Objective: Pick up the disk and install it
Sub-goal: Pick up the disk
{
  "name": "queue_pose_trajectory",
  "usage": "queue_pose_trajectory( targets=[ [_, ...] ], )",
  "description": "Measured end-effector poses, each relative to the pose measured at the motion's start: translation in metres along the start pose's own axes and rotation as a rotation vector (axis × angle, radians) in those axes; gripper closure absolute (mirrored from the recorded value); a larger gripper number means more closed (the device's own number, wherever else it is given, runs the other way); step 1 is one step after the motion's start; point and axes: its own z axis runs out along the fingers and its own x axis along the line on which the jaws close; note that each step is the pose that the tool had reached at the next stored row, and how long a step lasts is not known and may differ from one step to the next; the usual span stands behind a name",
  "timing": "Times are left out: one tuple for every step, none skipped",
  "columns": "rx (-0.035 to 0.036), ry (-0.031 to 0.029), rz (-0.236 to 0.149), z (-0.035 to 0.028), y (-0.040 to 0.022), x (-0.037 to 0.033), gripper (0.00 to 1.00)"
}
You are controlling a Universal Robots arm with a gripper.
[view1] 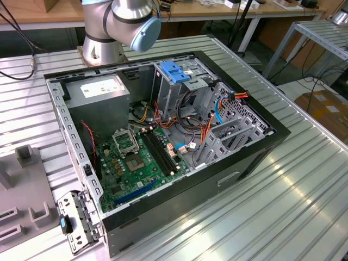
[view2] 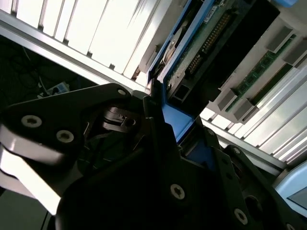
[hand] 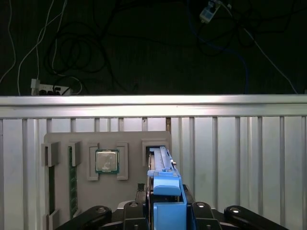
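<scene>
The pick-up step looked to be in hand. In the first wrist view the gripper point(hand: 167, 207) sat at the near end of the disk point(hand: 160, 155), which stood on edge in a slot of the grey fixture tray point(hand: 132, 139). A processor chip point(hand: 106, 160) and a memory stick point(hand: 73, 182) lay in that tray's other pockets. The jaws stood narrow, one on each side of the disk's blue carrier rail, and appeared pressed against it. The second wrist view showed the drive's circuit-board face running away from the fingers point(view2: 149, 112).

In the exterior view the open computer case point(view1: 274, 133) lay on the slatted aluminium table point(view1: 304, 206), with the motherboard point(view1: 136, 157) exposed. The metal drive cage point(view1: 179, 89) stood toward the upper middle of the frame, its blue latch point(view1: 175, 72) on top. The tray lay at the exterior view's left, well apart from the cage.

As a judgement, nothing of the install was done. Leaving the slot would call for a straight pull along it, so the rails did not bind.
</scene>
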Motion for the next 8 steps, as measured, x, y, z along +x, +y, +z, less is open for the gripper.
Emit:
queue_pose_trajectory(
  targets=[
    [0.0001,0.0,0.0,-0.0012,0.0,0.0,0.63],
    [0.0001,0.0,0.0,-0.0023,0.0,0.0,0.63],
    [0.0001,0.0,0.0,-0.0042,0.0,0.0,0.63],
    [0.0001,0.0,0.0,-0.0053,0.0,0.0,0.63],
    [0.0001,0.0,0.0,-0.0065,0.0,0.0,0.63],
    [0.0001,-0.0001,0.0,-0.0082,0.0001,-0.0001,0.63],
    [0.0001,-0.0001,0.0,-0.0094,0.0001,-0.0001,0.63],
    [0.0002,-0.0001,0.0,-0.0115,0.0001,-0.0001,0.63]
  ],
)
